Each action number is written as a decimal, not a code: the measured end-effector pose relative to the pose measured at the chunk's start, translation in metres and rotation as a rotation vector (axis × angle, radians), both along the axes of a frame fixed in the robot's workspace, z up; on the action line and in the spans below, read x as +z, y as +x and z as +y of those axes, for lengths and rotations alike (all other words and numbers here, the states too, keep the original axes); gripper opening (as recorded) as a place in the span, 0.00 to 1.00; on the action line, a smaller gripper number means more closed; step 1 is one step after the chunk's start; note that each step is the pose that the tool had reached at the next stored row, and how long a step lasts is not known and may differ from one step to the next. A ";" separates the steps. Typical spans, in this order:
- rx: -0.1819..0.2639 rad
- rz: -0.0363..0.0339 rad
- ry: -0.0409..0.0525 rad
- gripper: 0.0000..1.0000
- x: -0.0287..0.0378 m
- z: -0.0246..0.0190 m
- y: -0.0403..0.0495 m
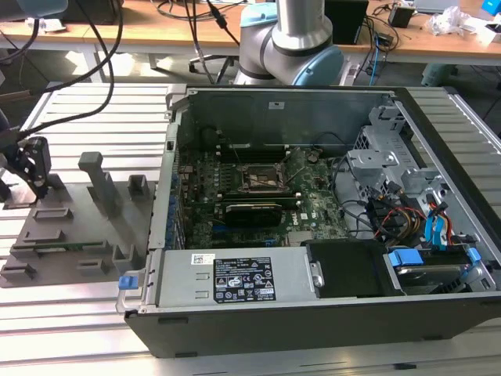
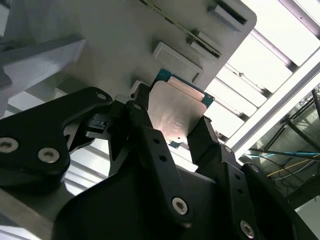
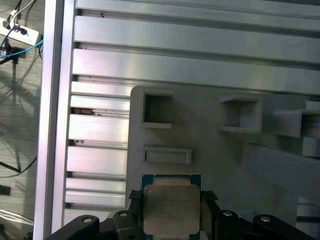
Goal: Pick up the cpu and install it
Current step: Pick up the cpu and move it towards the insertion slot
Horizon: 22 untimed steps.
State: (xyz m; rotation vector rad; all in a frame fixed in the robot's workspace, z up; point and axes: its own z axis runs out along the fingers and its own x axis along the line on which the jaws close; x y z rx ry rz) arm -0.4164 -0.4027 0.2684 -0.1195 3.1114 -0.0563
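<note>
Noted end effector [image 1: 33,166] at the exterior view's left, over grey fixture tray [image 1: 78,227] on slatted worktop [image 1: 102,110]. In first wrist view, found fingers [image 3: 134,199] closed narrow on opposite edges of cpu [image 3: 170,207], metal lid up. Lifted clear of tray. Logged open computer case [image 1: 313,313] well apart.

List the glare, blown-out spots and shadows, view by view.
Second wrist view: glare on the cpu lid, aluminium table beyond blown out white. First wrist view: even light, soft sheen on the table slats. Exterior view: computer case interior shadowed, bright patches on the table.
</note>
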 end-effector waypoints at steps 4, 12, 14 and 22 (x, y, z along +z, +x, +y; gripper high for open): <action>0.000 0.0000 0.0000 0.55 0.0046 0.0000 0.0000; 0.000 0.0000 0.0000 0.55 0.0192 0.0000 0.0000; 0.000 -0.0001 0.0001 0.55 0.0229 0.0000 0.0000; 0.000 0.0000 0.0000 0.55 0.0377 0.0000 0.0000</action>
